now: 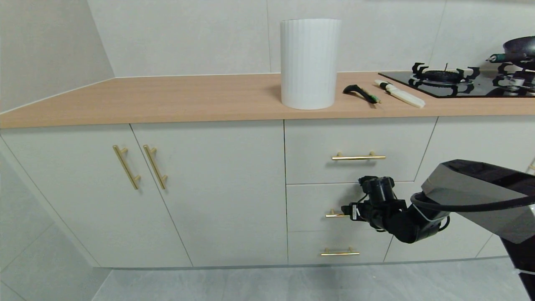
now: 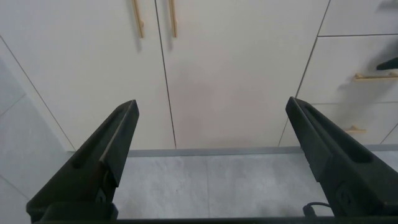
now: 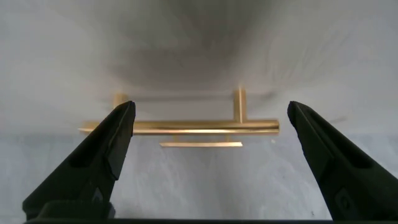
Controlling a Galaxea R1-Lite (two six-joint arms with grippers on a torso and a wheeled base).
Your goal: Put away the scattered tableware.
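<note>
**Head view.** Right hand (image 1: 349,210): low in front of the drawer stack, at the short brass bar handle (image 1: 333,215) of the pale grey middle drawer (image 1: 313,207). The finger state cannot be read from this angle.
Tableware: a black-handled utensil with a green tip (image 1: 362,93) and a pale cream stick-shaped utensil (image 1: 400,93). They lie just beside each other on the light wooden surface (image 1: 167,98), between the tall white ribbed cylinder (image 1: 308,62) and the black gas hob (image 1: 455,81). Neither is held.

**Left wrist view.** Left hand (image 2: 210,107): spread wide and empty, facing the pale cabinet doors (image 2: 236,74) and the grey floor (image 2: 205,180), well apart from the tableware.

**Right wrist view.** Right hand: spread wide and empty. The bar lies across the gap, unclamped, with one end behind a finger.
- Step judged: opening the drawer for stowing.
- The fingers appear to part along the bar rather than across it, so closing as they stand would likely miss.
- Rolling the wrist, seating the bar deep between the fingers, then pulling straight and level seems soundest.

**View comparison.** The head view supplies which drawer it is and where the tableware lies. The right wrist view supplies the finger gap and the bar's alignment.
</note>
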